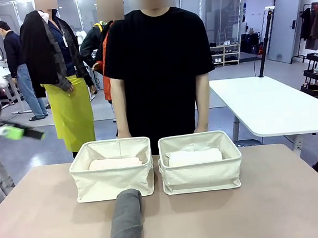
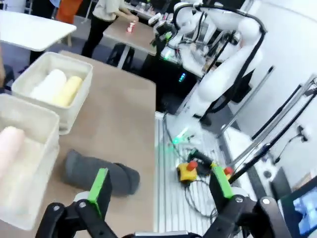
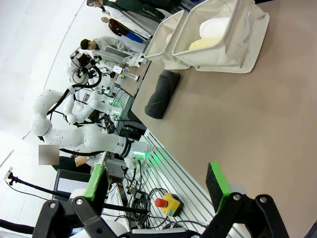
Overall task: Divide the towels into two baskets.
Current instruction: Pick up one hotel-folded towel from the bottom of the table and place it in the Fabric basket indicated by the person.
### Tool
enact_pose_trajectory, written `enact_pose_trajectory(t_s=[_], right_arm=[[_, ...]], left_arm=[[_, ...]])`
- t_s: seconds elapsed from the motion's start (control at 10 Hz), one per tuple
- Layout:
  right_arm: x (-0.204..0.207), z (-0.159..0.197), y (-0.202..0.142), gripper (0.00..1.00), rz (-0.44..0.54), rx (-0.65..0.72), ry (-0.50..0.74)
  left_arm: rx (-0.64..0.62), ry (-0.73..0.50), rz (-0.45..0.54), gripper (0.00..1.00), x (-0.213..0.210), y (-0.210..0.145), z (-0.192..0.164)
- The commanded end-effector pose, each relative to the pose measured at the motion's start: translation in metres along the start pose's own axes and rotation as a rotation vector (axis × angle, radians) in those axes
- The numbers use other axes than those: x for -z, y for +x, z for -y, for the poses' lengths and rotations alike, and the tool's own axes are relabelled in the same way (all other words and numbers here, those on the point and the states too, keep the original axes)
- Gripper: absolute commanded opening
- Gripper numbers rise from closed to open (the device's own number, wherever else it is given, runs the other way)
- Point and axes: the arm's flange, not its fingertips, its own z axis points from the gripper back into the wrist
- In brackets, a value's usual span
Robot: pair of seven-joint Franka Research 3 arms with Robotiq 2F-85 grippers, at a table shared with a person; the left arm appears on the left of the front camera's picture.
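Observation:
Two cream baskets stand side by side mid-table. The left basket (image 1: 112, 181) (image 2: 29, 173) holds a pale pink towel (image 1: 115, 163) (image 2: 10, 144). Inside the right basket (image 1: 202, 175) (image 2: 81, 82) (image 3: 237, 49) lie a white towel (image 1: 194, 157) (image 2: 49, 84) (image 3: 218, 26) and a yellow towel (image 2: 68, 90) (image 3: 204, 44). A dark grey towel (image 1: 126, 221) (image 2: 99, 173) (image 3: 162, 93) lies on the table in front of the left basket. My left gripper (image 1: 23, 132) (image 2: 161, 186) hangs open at the far left, off the table and blurred. My right gripper (image 3: 156, 181) is open over the table's near edge.
A person in black stands behind the baskets with a hand (image 1: 200, 129) at each far rim. A red stop button (image 2: 188, 171) (image 3: 166, 203) and cables lie on the metal base beside the table. A white table (image 1: 269, 106) stands at the back right.

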Motion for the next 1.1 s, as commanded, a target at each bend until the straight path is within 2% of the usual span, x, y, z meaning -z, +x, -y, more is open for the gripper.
enact_pose_trajectory(t_s=[0.0, 0.2, 0.3, 0.5, 0.6, 0.9, 1.0], right_arm=[[0.001, -0.003, 0.0, 1.0, 0.017, -0.017, 0.013], [0.001, -0.003, 0.0, 1.0, 0.017, -0.017, 0.013], [0.001, -0.003, 0.0, 1.0, 0.017, -0.017, 0.013], [0.001, -0.003, 0.0, 1.0, 0.017, -0.017, 0.013], [0.001, -0.003, 0.0, 1.0, 0.017, -0.017, 0.013], [0.001, -0.003, 0.0, 1.0, 0.017, -0.017, 0.013], [0.001, -0.003, 0.0, 1.0, 0.017, -0.017, 0.013]], left_arm=[[-0.053, 0.02, 0.153, 1.0, -0.029, -0.045, -0.003], [-0.096, 0.05, 0.281, 1.0, -0.051, -0.089, -0.001], [-0.125, 0.09, 0.386, 1.0, -0.07, -0.122, -0.002], [-0.237, 0.172, 0.445, 1.0, -0.097, -0.172, 0.005], [-0.278, 0.205, 0.465, 1.0, -0.106, -0.187, 0.008], [-0.403, 0.31, 0.493, 1.0, -0.125, -0.207, 0.012], [-0.372, 0.321, 0.482, 1.0, -0.128, -0.21, 0.01]])
